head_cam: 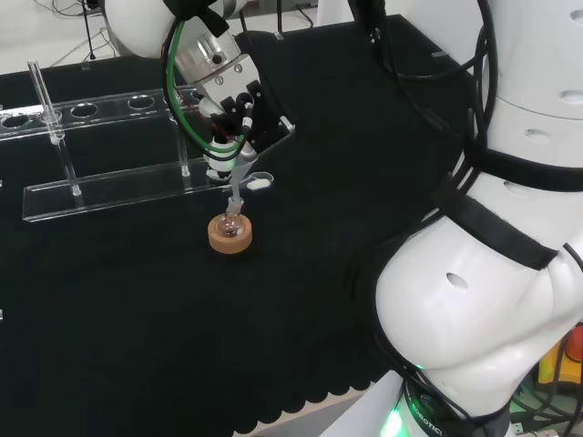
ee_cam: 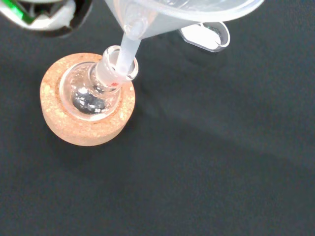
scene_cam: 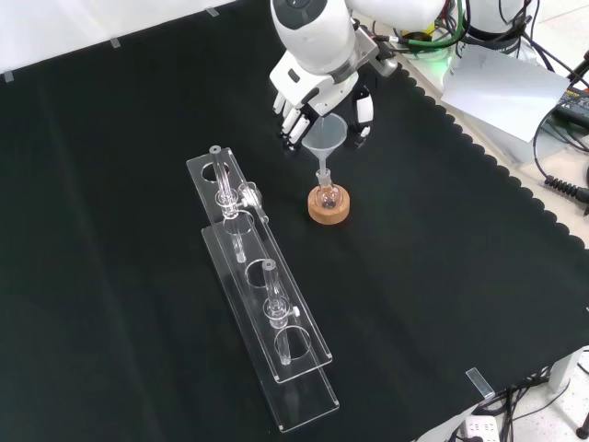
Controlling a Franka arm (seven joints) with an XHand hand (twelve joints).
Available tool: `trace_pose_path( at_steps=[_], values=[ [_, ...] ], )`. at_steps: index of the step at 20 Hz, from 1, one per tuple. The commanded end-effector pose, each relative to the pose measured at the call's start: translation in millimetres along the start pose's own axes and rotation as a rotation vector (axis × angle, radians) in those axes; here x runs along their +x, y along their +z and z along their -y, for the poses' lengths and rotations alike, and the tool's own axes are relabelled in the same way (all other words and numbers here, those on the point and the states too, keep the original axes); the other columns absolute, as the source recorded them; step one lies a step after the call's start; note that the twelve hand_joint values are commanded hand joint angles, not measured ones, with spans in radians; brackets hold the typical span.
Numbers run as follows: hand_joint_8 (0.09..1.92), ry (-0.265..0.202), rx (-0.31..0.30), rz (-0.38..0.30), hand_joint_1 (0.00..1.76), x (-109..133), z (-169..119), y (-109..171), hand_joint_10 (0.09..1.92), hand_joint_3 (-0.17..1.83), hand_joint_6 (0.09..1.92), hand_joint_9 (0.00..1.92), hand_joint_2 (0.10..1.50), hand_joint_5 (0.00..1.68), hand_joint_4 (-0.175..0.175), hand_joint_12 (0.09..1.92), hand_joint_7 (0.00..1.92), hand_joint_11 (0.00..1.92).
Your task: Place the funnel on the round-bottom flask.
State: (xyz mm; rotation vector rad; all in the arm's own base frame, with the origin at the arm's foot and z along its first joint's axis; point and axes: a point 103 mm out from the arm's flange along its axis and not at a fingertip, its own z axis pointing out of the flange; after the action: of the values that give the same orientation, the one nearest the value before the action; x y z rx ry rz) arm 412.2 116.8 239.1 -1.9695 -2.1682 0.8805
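clear funnel (ee_cam: 147,19) stem — inside flask (ee_cam: 93,93) neck

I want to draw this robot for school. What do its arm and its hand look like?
The arm is big, round and glossy white, with black bands and black cables along it. Green and black cables loop down beside the wrist. The hand is white on the back with black fingers, shaped much like a person's hand.
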Motion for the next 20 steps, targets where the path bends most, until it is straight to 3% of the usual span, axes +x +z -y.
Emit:
trace_pose_path(
  at_steps=[1,3,9,17,20],
  values=[
    [0.70,-0.007,0.004,0.017,0.90,19.6,-1.6,0.1,0.53,0.81,0.86,1.19,0.67,0.73,-0.003,1.20,0.79,0.79],
    [0.70,-0.019,0.004,-0.003,0.90,8.2,-2.1,4.4,0.53,0.81,0.86,1.19,0.67,0.73,-0.003,1.20,0.79,0.79],
    [0.69,-0.028,-0.002,-0.011,0.90,9.2,-3.2,5.4,0.53,0.81,0.86,1.19,0.67,0.73,-0.003,1.20,0.79,0.79],
    [0.70,-0.009,0.010,0.042,0.90,21.4,-7.6,5.4,0.53,0.81,0.86,1.19,0.67,0.73,-0.003,1.20,0.79,0.79],
    [0.70,-0.024,0.001,0.027,0.90,12.0,-9.0,9.6,0.53,0.81,0.86,1.19,0.67,0.73,-0.003,1.20,0.79,0.79]
  ],
)
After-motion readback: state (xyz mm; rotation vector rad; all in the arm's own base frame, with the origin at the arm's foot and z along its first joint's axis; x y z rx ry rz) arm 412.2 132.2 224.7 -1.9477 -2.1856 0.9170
